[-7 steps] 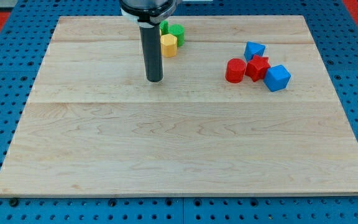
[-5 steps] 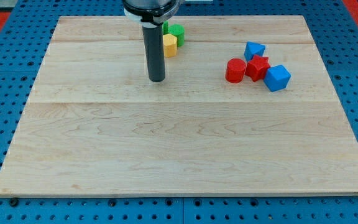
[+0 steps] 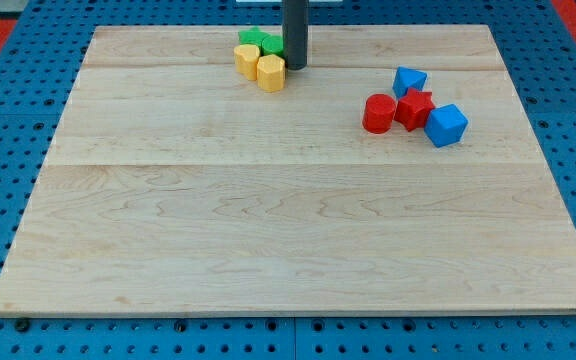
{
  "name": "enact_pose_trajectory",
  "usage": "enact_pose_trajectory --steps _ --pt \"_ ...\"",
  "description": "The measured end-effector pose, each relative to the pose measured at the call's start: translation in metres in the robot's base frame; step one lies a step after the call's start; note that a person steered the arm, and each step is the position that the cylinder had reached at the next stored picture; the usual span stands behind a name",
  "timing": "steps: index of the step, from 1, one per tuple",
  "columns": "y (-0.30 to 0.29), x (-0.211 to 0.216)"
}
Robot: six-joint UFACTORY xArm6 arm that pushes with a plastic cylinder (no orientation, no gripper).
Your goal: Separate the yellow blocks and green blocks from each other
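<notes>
Two yellow blocks lie at the view's top centre: a roundish one (image 3: pixel 247 58) and a hexagonal one (image 3: pixel 270 72), touching each other. Two green blocks sit just above them: one star-like (image 3: pixel 252 38), one (image 3: pixel 274 45) partly hidden by the rod. All four form one tight cluster. My tip (image 3: pixel 295 67) is at the cluster's right side, right next to the hexagonal yellow block and the right green block; I cannot tell if it touches them.
A red cylinder (image 3: pixel 378 114), a red star (image 3: pixel 414 108) and two blue blocks (image 3: pixel 409 81) (image 3: pixel 446 125) are clustered at the view's upper right. The wooden board (image 3: pixel 288 230) ends close above the green blocks.
My tip has moved from below-left of the yellow-green cluster up and to its right side. The left yellow and left green blocks, hidden before, now show.
</notes>
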State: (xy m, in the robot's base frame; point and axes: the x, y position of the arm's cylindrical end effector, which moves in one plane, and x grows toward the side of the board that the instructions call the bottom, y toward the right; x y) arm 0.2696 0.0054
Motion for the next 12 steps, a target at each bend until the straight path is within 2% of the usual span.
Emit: enact_pose_trajectory --steps 2,4,5,6,7,10,11,12 --pt "-0.019 -0.004" --pt "-0.037 0.018" --pt "-0.073 0.012" --pt "-0.044 0.012" --pt "-0.055 -0.003" --pt "-0.147 -0.019" --pt "-0.156 -0.059" --pt "-0.186 -0.042"
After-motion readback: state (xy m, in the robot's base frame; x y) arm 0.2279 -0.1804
